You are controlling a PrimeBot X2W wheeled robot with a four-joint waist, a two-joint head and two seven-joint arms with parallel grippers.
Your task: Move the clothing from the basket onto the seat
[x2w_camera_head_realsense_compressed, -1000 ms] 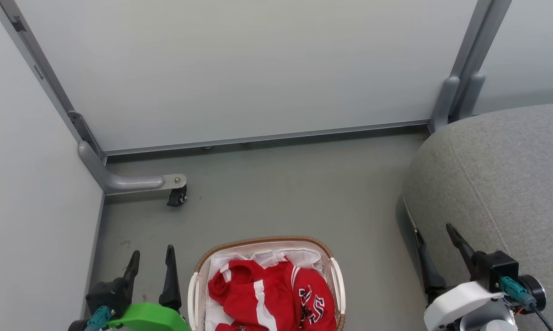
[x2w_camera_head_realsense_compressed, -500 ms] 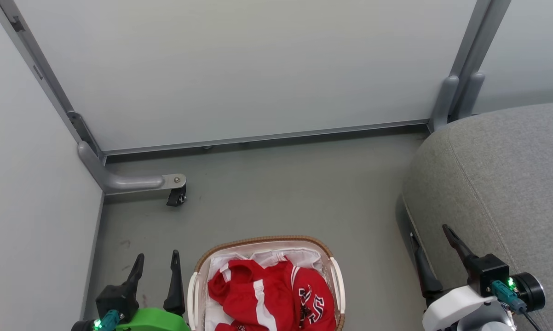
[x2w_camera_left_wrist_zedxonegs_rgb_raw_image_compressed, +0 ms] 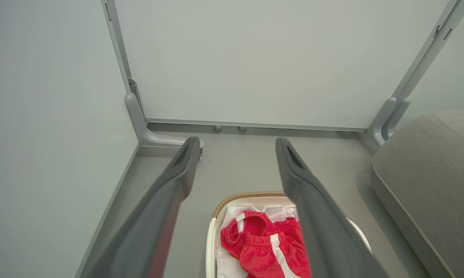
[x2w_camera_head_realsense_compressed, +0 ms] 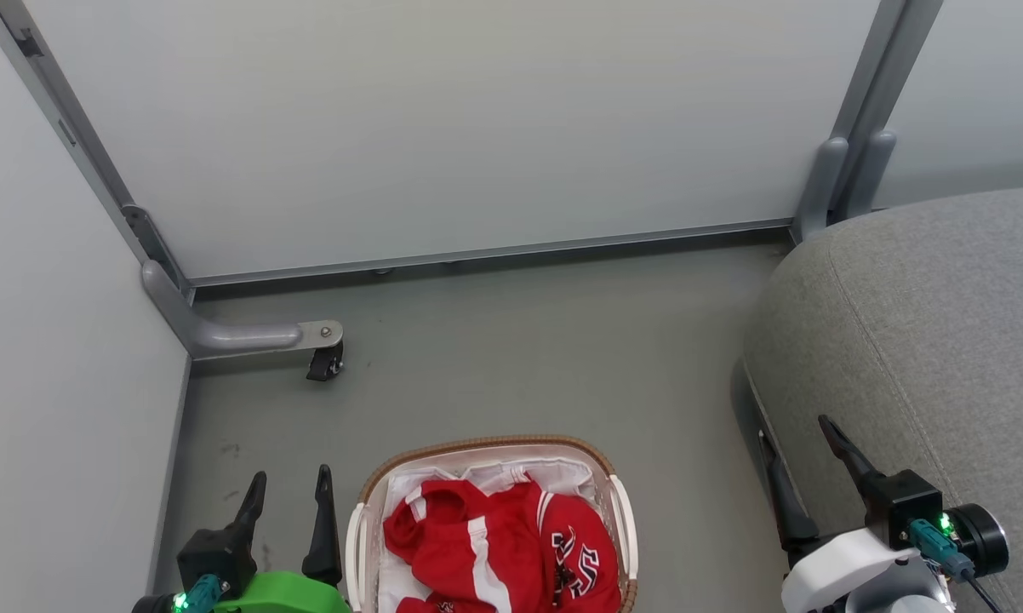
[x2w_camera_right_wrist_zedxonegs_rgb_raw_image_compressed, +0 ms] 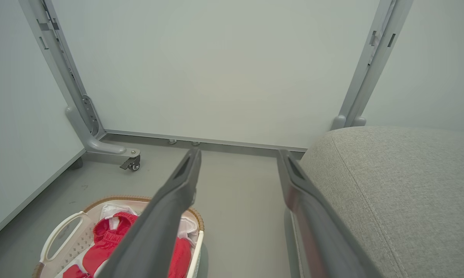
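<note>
The clothing (x2w_camera_head_realsense_compressed: 494, 545), red jerseys with white stripes and dark numerals, lies heaped in the basket (x2w_camera_head_realsense_compressed: 486, 445) on the floor at the bottom centre of the head view. The seat (x2w_camera_head_realsense_compressed: 928, 340), a large grey cushion, fills the right side. My left gripper (x2w_camera_head_realsense_compressed: 292, 481) stands open just left of the basket, nothing between its fingers. My right gripper (x2w_camera_head_realsense_compressed: 797, 426) is open at the seat's left edge. The left wrist view shows the clothing (x2w_camera_left_wrist_zedxonegs_rgb_raw_image_compressed: 263, 247) and basket (x2w_camera_left_wrist_zedxonegs_rgb_raw_image_compressed: 251, 195) below its open fingers. In the right wrist view, the basket (x2w_camera_right_wrist_zedxonegs_rgb_raw_image_compressed: 62, 239) lies lower left and the seat (x2w_camera_right_wrist_zedxonegs_rgb_raw_image_compressed: 402, 185) right.
Pale partition panels wall the space at the back and left. A grey support foot with a black caster (x2w_camera_head_realsense_compressed: 324, 364) juts onto the floor at left. Twin grey posts (x2w_camera_head_realsense_compressed: 843, 183) stand at the seat's far corner. Grey floor (x2w_camera_head_realsense_compressed: 545, 358) lies between basket and back panel.
Both grippers drew back slightly toward the bottom of the head view and then held still. The clothing and basket have not moved.
</note>
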